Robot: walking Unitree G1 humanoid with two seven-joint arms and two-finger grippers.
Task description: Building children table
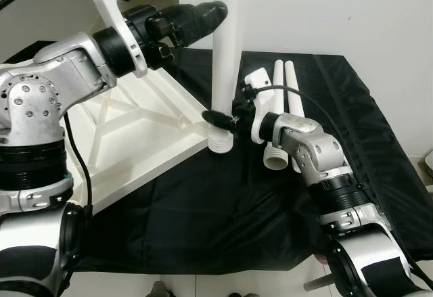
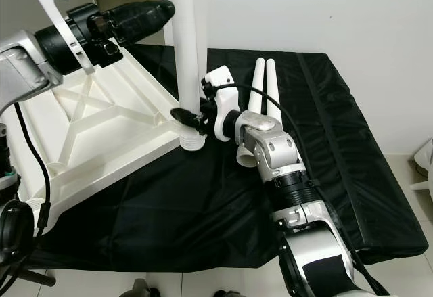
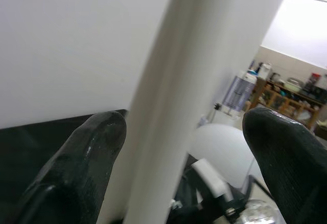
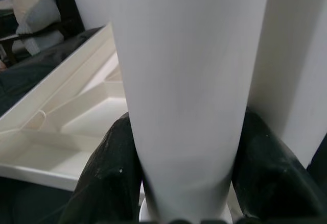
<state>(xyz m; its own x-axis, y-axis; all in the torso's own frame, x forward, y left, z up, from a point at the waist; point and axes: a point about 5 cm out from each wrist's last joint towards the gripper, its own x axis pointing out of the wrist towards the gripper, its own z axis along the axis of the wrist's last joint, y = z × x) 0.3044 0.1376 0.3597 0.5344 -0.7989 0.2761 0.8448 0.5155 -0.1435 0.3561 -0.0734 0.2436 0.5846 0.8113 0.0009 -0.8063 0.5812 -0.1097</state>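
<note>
- The right end effector [image 1: 220, 119] is clamped low on an upright white table leg [image 1: 225, 53], holding its threaded foot in the air near the corner of the upturned white table panel [image 1: 145, 138].
- The left end effector [image 1: 203, 14], fingers apart, straddles the leg higher up as a guide.
- Two spare legs [image 1: 287, 84] lie just behind, crowding the right wrist.
- Black cloth [image 1: 379, 148] beyond offers open room.

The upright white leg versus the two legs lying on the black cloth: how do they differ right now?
The upright leg is held vertical in the air near the tabletop corner; the two spare legs lie flat, side by side. The upright leg is gripped low by the right gripper, with the left gripper higher; the spare legs are untouched. All are white tubes with ribbed ends.
</note>
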